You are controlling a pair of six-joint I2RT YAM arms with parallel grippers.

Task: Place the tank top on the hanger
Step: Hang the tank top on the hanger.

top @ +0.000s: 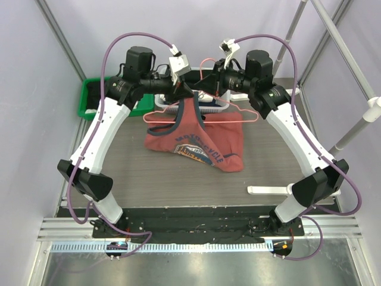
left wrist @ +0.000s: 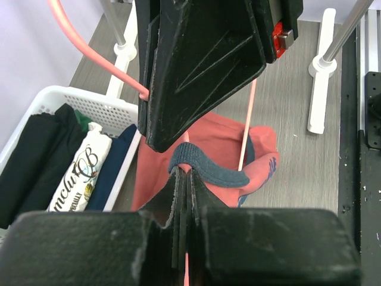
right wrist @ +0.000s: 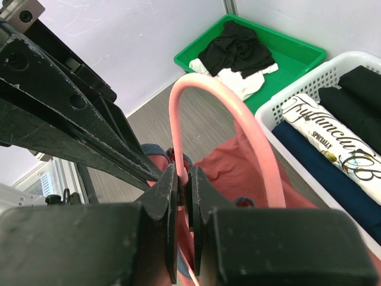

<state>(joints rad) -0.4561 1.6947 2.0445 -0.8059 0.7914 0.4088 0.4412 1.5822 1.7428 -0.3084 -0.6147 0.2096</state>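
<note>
Gripping the tank top [top: 221, 136] by its navy strap with the left pincer [left wrist: 183, 170], fully closed. Pinching the hanger [right wrist: 247, 137] below its hook with the right pincer [right wrist: 183, 176]. Holding both raised by the counter's [top: 131, 173] far edge, with the hem on it.

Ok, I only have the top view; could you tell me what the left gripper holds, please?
Observer: The left gripper is shut on the navy strap of the tank top.
Operator: Thanks, and does the right gripper have the hanger?
Observer: Yes, it is shut on the wire at the foot of the hook.
Operator: And what is in the white basket?
Observer: Folded black clothes and a white printed cloth.
</note>
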